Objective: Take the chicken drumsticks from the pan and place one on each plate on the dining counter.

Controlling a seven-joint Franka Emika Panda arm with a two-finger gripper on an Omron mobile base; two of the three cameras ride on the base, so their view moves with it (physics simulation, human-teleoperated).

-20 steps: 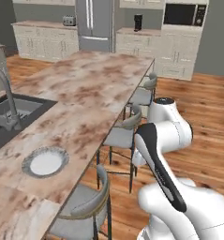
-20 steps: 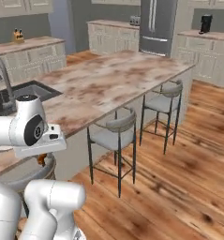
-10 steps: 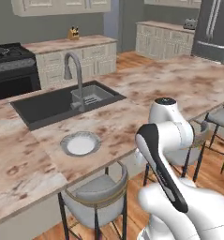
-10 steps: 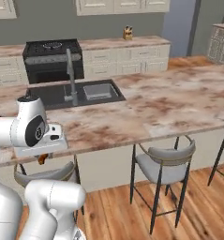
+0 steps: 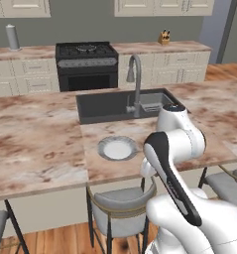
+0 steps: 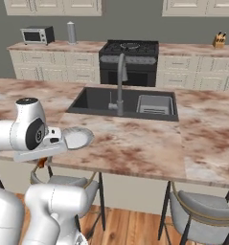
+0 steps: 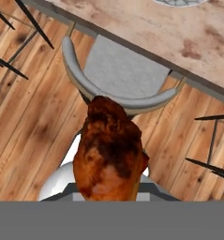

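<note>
A golden-brown chicken drumstick (image 7: 108, 152) is held in my gripper (image 7: 109, 186), which is shut on it; the meat hides the fingertips. A sliver of the drumstick (image 6: 41, 163) peeks out under the hand, below the edge of the dining counter (image 5: 40, 149). The hand hangs over a grey stool (image 7: 120, 70) on the near side of the counter. One white plate (image 5: 117, 148) lies on the counter in front of the dark sink (image 5: 117, 104), just beyond the arm; the same plate (image 6: 78, 138) is partly covered by the hand. The pan is out of view.
A curved metal tap (image 5: 135, 79) stands behind the plate. Grey stools (image 6: 202, 215) line the near edge of the counter over a wooden floor. Farther back are a black stove (image 5: 86, 64), a microwave (image 6: 37, 35) and a knife block (image 6: 220, 39).
The base has turned, so the whole scene swung from looking along the counter to facing the sink and plate. The drumstick stays in the shut gripper.
</note>
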